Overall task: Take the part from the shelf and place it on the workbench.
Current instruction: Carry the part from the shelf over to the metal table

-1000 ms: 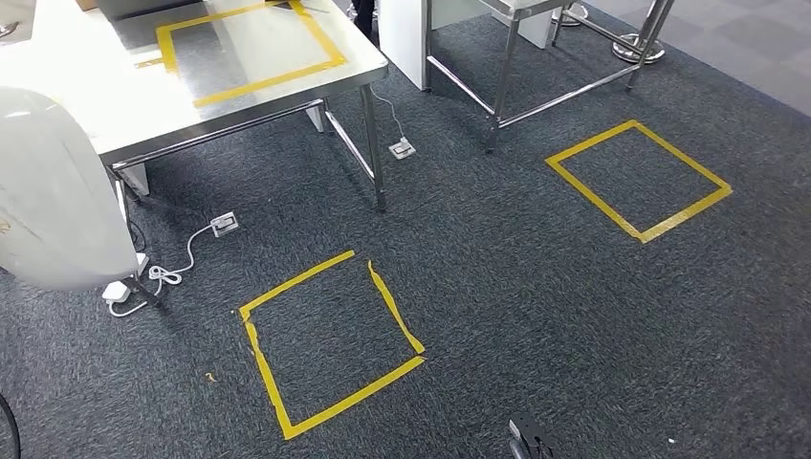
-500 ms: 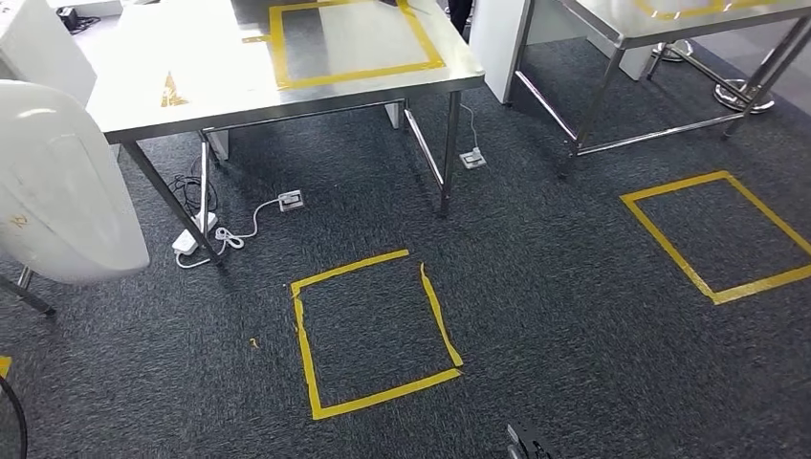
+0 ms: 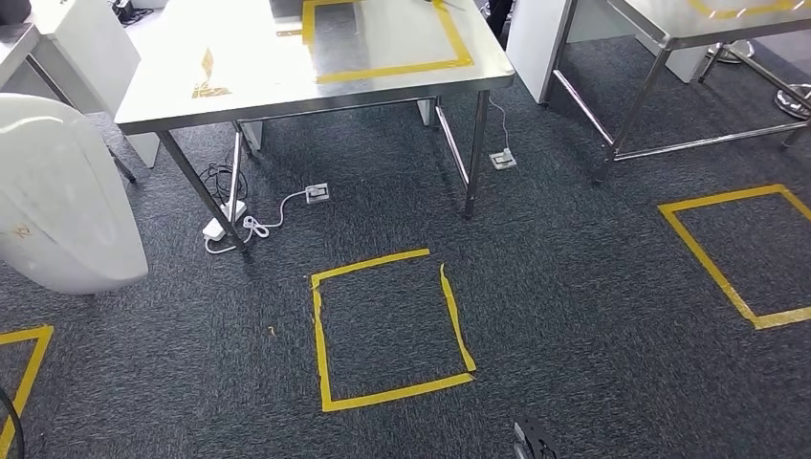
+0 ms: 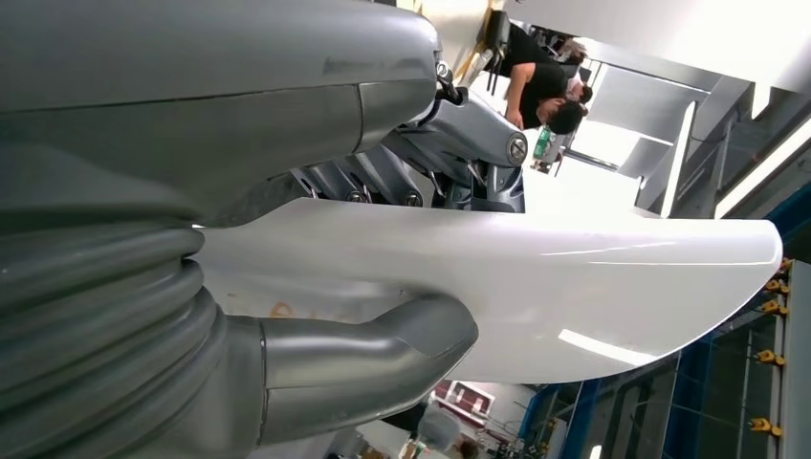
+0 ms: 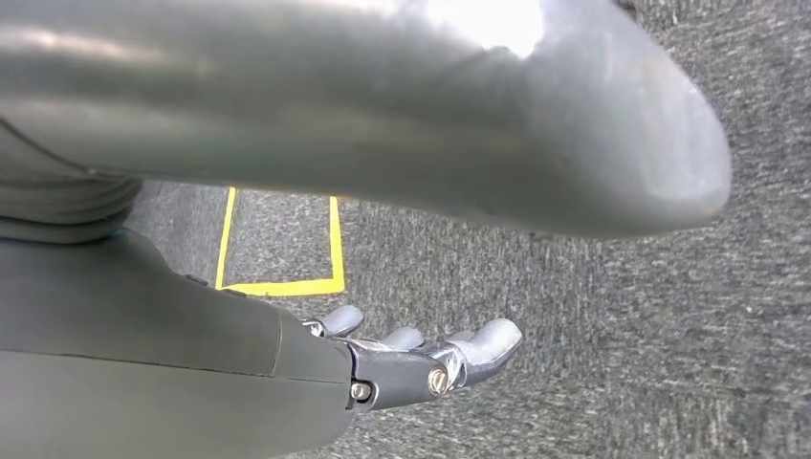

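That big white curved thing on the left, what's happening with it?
A humanoid robot is carrying it. The white part is held in its left hand, thumb on one face and fingers on the other. Its right hand hangs open over the carpet, holding nothing. Ahead stands a steel workbench with a yellow tape rectangle on top, where nothing lies yet. A yellow tape square marks the carpet before the bench. The part has not been set down.

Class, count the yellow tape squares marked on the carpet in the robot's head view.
3: one whole in the middle, one cut off at the right edge, a corner at the lower left. More may lie outside the picture.
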Controlling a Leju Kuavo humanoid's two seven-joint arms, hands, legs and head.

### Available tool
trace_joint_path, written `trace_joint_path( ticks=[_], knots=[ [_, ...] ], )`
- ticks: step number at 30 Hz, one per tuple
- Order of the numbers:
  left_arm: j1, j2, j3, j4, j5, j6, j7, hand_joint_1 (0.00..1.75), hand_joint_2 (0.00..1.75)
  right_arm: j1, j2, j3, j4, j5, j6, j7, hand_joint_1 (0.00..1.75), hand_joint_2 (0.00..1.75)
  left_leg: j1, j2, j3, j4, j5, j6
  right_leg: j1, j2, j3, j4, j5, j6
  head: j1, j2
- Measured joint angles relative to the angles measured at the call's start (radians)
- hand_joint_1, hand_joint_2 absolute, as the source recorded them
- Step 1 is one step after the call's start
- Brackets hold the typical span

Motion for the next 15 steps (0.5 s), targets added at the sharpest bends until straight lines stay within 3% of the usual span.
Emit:
trace_joint_path(
  ticks=[2, 3, 7, 9, 11, 12, 13, 15],
  knots=[
    [0.004, 0.005, 0.000, -0.005, 0.001, -0.005, -0.003, 1.75, 1.75, 0.000, 0.002, -0.002, 0.000, 0.001, -0.001, -0.004, 0.00, 0.00, -0.007, 0.006, 0.065, -0.118, 0.029, 0.013, 0.003, -0.006, 0.004, -0.002, -0.004, 0.007, 0.000, 0.000],
    [0.007, 0.006, 0.000, -0.009, 0.001, -0.007, -0.006, 1.75, 1.75, 0.001, 0.002, -0.003, 0.000, 0.001, -0.002, -0.006, 0.00, 0.00, -0.011, 0.007, 0.078, -0.144, 0.028, 0.020, 0.004, -0.009, 0.006, -0.005, -0.004, 0.013, 0.000, 0.000],
    [0.020, 0.005, 0.000, -0.024, -0.008, -0.005, -0.015, 1.75, 1.75, 0.004, 0.002, -0.006, 0.000, 0.000, -0.003, -0.011, 0.00, 0.00, -0.007, -0.002, 0.102, -0.167, 0.025, 0.046, 0.004, -0.011, 0.006, 0.025, 0.002, 0.035, 0.003, 0.000],
    [0.020, 0.002, 0.000, -0.029, -0.013, -0.003, -0.017, 1.75, 1.75, 0.002, 0.003, -0.008, 0.000, -0.002, -0.005, -0.012, 0.00, 0.00, -0.004, -0.004, 0.116, -0.169, 0.022, 0.055, 0.003, -0.006, -0.036, 0.107, -0.042, 0.043, 0.007, 0.000],
    [0.023, -0.002, 0.000, -0.029, -0.019, -0.001, -0.016, 1.75, 1.75, 0.002, 0.003, -0.010, 0.000, -0.003, -0.007, -0.011, 0.00, 0.00, -0.005, -0.007, 0.117, -0.167, 0.016, 0.059, 0.003, -0.003, -0.113, 0.227, -0.091, 0.052, 0.010, 0.000],
    [0.025, -0.004, 0.000, -0.029, -0.021, 0.000, -0.015, 1.75, 1.75, 0.003, 0.003, -0.011, 0.000, -0.004, -0.007, -0.011, 0.00, 0.00, -0.005, -0.009, 0.118, -0.165, 0.012, 0.059, 0.002, -0.002, -0.142, 0.261, -0.096, 0.054, 0.010, 0.000],
    [0.027, -0.005, 0.000, -0.029, -0.022, 0.001, -0.014, 1.75, 1.75, 0.005, 0.003, -0.012, 0.000, -0.004, -0.008, -0.010, 0.00, 0.00, -0.004, -0.011, 0.121, -0.162, 0.007, 0.057, 0.001, -0.002, -0.152, 0.258, -0.081, 0.055, 0.011, 0.000],
    [0.029, -0.005, 0.000, -0.029, -0.023, 0.002, -0.014, 1.75, 1.75, 0.006, 0.003, -0.013, 0.000, -0.004, -0.008, -0.009, 0.00, 0.00, -0.001, -0.015, 0.130, -0.154, -0.007, 0.048, -0.003, -0.001, -0.116, 0.144, -0.001, 0.056, 0.013, 0.000]
  ],
)
